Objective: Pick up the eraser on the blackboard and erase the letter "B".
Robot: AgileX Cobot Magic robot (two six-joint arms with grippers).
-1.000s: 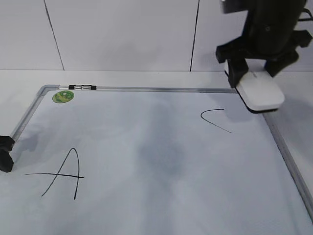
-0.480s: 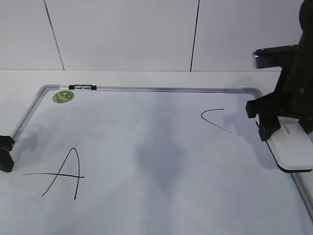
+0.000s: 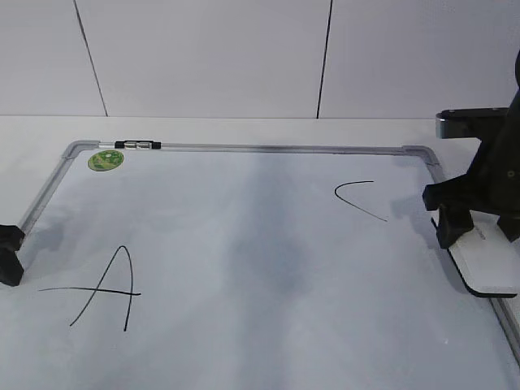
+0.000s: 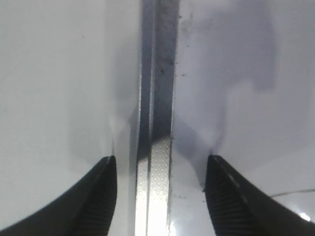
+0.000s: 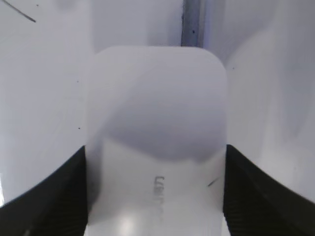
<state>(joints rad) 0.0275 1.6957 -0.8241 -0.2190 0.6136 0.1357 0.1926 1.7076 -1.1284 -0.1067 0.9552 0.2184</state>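
The whiteboard (image 3: pixel 244 148) lies flat, with a large "A" (image 3: pixel 101 288) at the front left and an open "C" (image 3: pixel 357 197) at the back right. No letter "B" shows; a grey smudge (image 3: pixel 268 260) marks the middle. My right gripper (image 3: pixel 479 242) is shut on the white eraser (image 3: pixel 491 275), low over the board's right frame. In the right wrist view the eraser (image 5: pixel 157 113) fills the gap of the right gripper (image 5: pixel 155 157). My left gripper (image 3: pixel 8 256) is open and empty at the board's left edge, and in the left wrist view (image 4: pixel 160 196) it straddles the frame strip (image 4: pixel 158 98).
A green round sticker (image 3: pixel 105 160) and a small black-and-silver clip (image 3: pixel 136 145) sit at the board's back left corner. A white tiled wall (image 3: pixel 203 57) stands behind the table. The board's right frame (image 5: pixel 192 22) runs under the eraser.
My right gripper has carried the eraser from the back right corner forward along the right edge and lowered it. The left gripper has not moved.
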